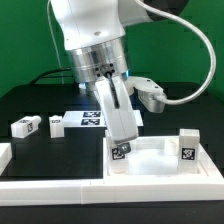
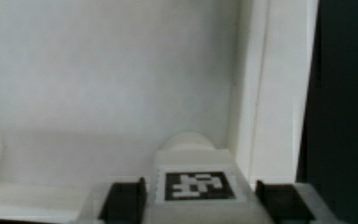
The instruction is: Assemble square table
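- At 5 o'clock in the exterior view, the square tabletop (image 1: 160, 168) lies hollow side up on the black surface (image 1: 40, 105). Nothing appears to pin it down, so a sideways push from the arm could slide it and spoil the alignment.
- The end effector (image 1: 120, 128) is clamped narrowly on the held leg (image 1: 122, 148), which stands upright in the tabletop's 9 o'clock corner.
- In the wrist view the leg's tip sits just beside the rim (image 2: 256, 90), and I cannot tell whether it is fully in a socket. Turned off-centre, it could catch the rim, jam, or twist in the grip.
- An upright leg (image 1: 187, 146) stands at the tabletop's 3 o'clock corner, where a wide swing could knock it.
- A loose leg (image 1: 25, 126) and a second loose leg (image 1: 57, 123) lie at 9 o'clock, well apart from the work and at little risk.
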Controlling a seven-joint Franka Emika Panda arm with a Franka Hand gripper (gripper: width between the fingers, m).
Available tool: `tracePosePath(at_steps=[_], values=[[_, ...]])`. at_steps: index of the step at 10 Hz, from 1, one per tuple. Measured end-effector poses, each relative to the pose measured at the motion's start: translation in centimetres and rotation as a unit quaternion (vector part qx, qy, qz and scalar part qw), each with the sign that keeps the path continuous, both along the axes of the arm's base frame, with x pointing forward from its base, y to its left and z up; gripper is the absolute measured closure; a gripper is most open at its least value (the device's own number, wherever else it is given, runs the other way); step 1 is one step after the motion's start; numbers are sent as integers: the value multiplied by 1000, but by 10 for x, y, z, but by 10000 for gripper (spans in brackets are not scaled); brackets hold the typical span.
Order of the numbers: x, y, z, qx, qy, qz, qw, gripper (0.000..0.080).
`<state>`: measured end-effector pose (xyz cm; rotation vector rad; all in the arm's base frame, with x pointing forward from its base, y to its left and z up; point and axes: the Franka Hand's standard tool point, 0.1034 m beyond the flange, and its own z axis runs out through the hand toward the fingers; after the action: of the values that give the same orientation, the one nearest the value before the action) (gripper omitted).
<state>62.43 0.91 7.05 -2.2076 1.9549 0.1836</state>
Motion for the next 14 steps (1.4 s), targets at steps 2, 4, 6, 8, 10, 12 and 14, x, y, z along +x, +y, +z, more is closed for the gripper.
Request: tracePosePath(at_steps=[2, 4, 6, 8, 10, 12, 14], values=[[-3, 3, -1, -13, -12, 103, 995, 292], [-5, 4, 0, -19, -28, 263, 964, 175], [-5, 3, 0, -20, -37, 305, 951, 154], [-5, 0, 0, -25, -55, 407, 912, 151], [-2, -6, 3, -37, -71, 518, 852, 151], [0, -9, 2, -47, -89, 589, 802, 151], [0, -9, 2, -47, -85, 569, 816, 278]])
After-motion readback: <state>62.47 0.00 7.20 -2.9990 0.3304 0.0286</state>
